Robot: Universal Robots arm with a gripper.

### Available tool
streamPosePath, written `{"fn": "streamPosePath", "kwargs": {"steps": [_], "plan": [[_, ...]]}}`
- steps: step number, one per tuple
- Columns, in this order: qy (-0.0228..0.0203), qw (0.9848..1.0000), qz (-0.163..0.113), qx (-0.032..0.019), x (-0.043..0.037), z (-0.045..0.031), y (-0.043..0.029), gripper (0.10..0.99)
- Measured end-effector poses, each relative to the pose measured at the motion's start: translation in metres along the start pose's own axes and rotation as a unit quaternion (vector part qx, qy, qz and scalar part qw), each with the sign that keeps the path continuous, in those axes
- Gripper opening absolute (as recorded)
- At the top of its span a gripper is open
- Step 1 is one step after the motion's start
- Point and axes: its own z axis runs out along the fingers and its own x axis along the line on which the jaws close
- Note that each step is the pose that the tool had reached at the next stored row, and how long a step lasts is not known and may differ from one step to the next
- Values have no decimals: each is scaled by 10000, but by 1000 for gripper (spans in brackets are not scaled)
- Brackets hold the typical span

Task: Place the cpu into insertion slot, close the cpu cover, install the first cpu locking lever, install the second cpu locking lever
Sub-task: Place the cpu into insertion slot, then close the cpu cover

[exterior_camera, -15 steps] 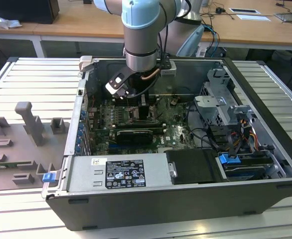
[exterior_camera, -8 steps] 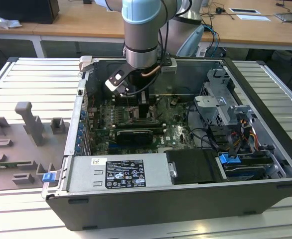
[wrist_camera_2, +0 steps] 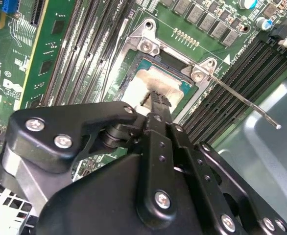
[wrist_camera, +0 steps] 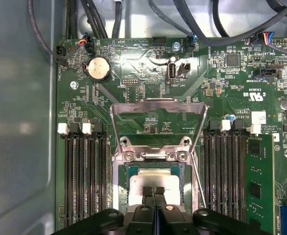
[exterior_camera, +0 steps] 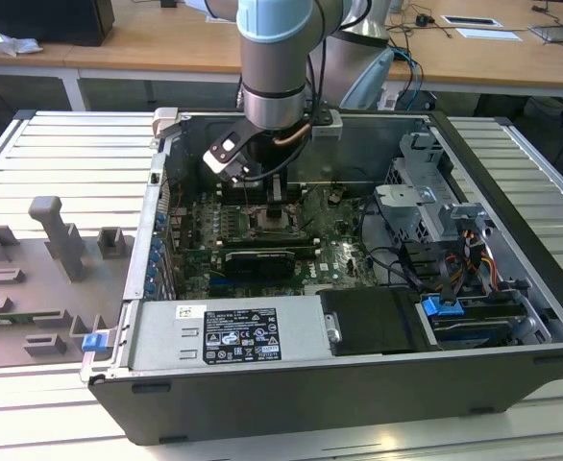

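My gripper [wrist_camera: 154,191], fingers [wrist_camera: 147,192] pinched together on nothing, hangs straight over the cpu [wrist_camera: 155,177], which lies flat in the insertion slot [wrist_camera: 118,196] mid-way across the motherboard [wrist_camera: 133,68] between the memory banks [wrist_camera: 84,176], while the cpu cover [wrist_camera: 158,104] stands tilted open just beyond the fingertips, hinged at the slot's far edge.

Vertical arm [exterior_camera: 275,58], pincer [wrist_camera: 154,192] tips together

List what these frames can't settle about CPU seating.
- Part of the cpu: first wrist view, covered by the end effector.
- Tip-to-cpu contact: second wrist view, the end effector overlaps the spot.
- insertion slot: exterior view, partly blocked by the arm, too small to judge seating.
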Motion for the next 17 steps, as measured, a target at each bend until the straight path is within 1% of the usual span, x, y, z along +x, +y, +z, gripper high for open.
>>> {"fn": "streamPosePath", "kwargs": {"steps": [5,12,14,15,16,17], "plan": [[0,10000,0,6,0,-20,1,106],[0,10000,1,15,1,-70,4,106],[-1,10000,0,20,2,-94,6,106],[0,10000,1,27,2,-122,7,106],[0,10000,1,35,3,-166,10,106],[0,10000,1,38,4,-189,11,106]]}}
